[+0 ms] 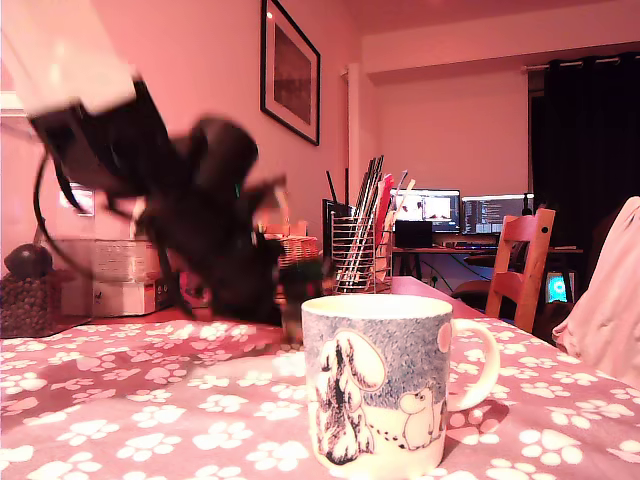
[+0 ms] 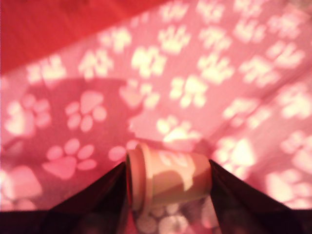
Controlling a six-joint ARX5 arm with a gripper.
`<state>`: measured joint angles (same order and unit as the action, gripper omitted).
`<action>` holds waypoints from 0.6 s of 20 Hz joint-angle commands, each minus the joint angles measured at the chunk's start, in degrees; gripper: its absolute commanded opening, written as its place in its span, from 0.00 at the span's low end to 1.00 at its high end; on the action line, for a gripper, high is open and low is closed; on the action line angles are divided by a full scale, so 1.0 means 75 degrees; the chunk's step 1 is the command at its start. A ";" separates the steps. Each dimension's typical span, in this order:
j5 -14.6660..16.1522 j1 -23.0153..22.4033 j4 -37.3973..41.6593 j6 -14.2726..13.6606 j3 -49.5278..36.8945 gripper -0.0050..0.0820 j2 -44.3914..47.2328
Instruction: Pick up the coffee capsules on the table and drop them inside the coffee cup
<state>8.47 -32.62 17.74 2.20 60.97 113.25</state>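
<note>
- Hand [image 2: 168, 181] is clamped on the cream capsule [image 2: 171, 176], pinched end to end. Rim sits against one finger [image 2: 97, 200], base against the other, so its long axis runs across the gap instead of pointing down.
- Ext view: hand [image 1: 300, 285] is blurry, just behind the mug [image 1: 375, 385] and a bit to that view's left. It's below rim height and close to the table [image 1: 130, 400] afaict.
- Imo the next move turns on that. Mug mouth lies toward the camera and slightly to that view's right of the hand, so it needs to get over the opening b4 letting go.
</note>
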 commanded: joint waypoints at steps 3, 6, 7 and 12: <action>0.0012 0.0172 -0.0204 -0.0166 -0.0009 0.45 -0.0323; 0.0047 0.0318 -0.0370 -0.0175 -0.0009 0.45 -0.0530; 0.0108 0.0361 -0.0431 -0.0216 -0.0009 0.45 -0.0629; 0.0726 0.0600 -0.1020 -0.0425 -0.0009 0.45 -0.1306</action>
<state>12.67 -28.16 10.22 -0.43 60.97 104.88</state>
